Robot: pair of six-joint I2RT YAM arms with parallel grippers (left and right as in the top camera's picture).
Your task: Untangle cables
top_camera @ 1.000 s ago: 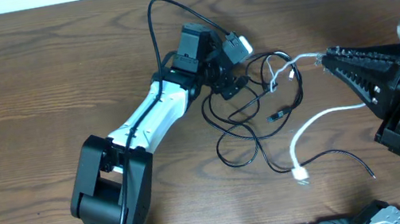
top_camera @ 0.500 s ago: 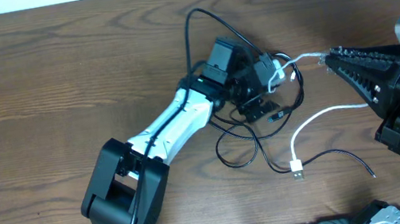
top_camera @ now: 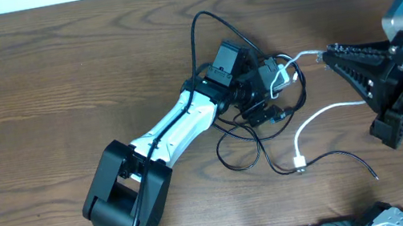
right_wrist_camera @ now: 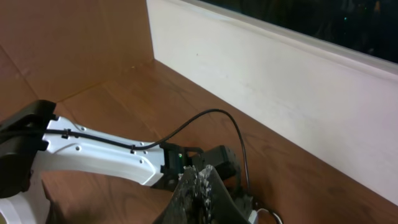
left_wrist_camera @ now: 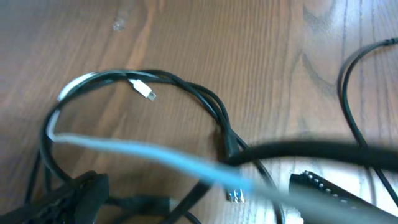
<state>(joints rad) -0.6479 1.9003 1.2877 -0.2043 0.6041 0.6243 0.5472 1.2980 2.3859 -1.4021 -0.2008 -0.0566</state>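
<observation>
Left tool (top_camera: 266,93) spread wide, arm stretched out; right tool (top_camera: 328,56) clamped, facing it.

Soft, even light falls from above on the wooden table (top_camera: 59,87) in the overhead view. The picture is sharp, without glare, and only faint, diffuse shadows lie beneath the left gripper (top_camera: 270,94) and the right gripper (top_camera: 326,57).

In the left wrist view the wood grain farther ahead of the left gripper is fairly clear. Close to the lens, the white cable (left_wrist_camera: 143,152) smears into a pale bluish streak and a black cable (left_wrist_camera: 323,152) is a thick, fuzzy band.

The right wrist view is warm-toned, with the right gripper's own fingers dark and blurred. The white wall (right_wrist_camera: 267,81) beyond them is bright, and a dark band lies above it.
</observation>
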